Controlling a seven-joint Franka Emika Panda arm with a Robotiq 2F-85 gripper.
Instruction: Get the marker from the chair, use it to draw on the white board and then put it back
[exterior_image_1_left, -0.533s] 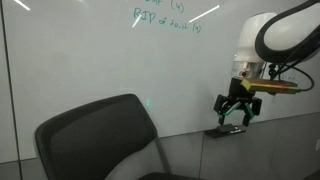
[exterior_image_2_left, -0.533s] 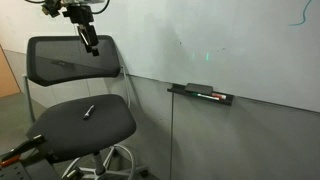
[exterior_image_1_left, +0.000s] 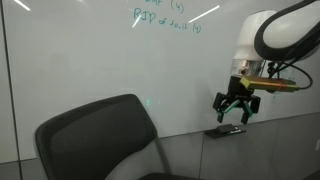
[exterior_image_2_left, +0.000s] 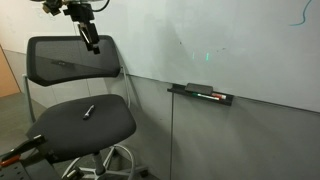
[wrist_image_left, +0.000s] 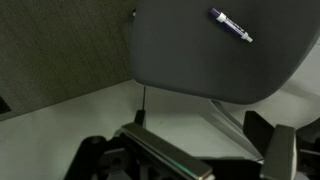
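Note:
The marker (exterior_image_2_left: 88, 111) lies on the seat of the dark office chair (exterior_image_2_left: 72, 62), near the seat's middle. In the wrist view the marker (wrist_image_left: 231, 25) shows as a slim dark stick with a white band on the chair seat (wrist_image_left: 190, 55), far below. My gripper (exterior_image_2_left: 91, 42) hangs open and empty, well above the seat, in front of the top of the backrest. It also shows in an exterior view (exterior_image_1_left: 235, 108) and in the wrist view (wrist_image_left: 190, 152). The white board (exterior_image_1_left: 90, 60) with teal handwriting stands behind the chair (exterior_image_1_left: 100, 135) and fills the wall (exterior_image_2_left: 240, 40).
A narrow tray (exterior_image_2_left: 200, 94) with a few markers runs along the board's lower edge, beside the chair. A flat dark oblong object (exterior_image_1_left: 225, 130) sits at the board's lower edge below my gripper. The chair base (exterior_image_2_left: 100, 165) stands on the floor.

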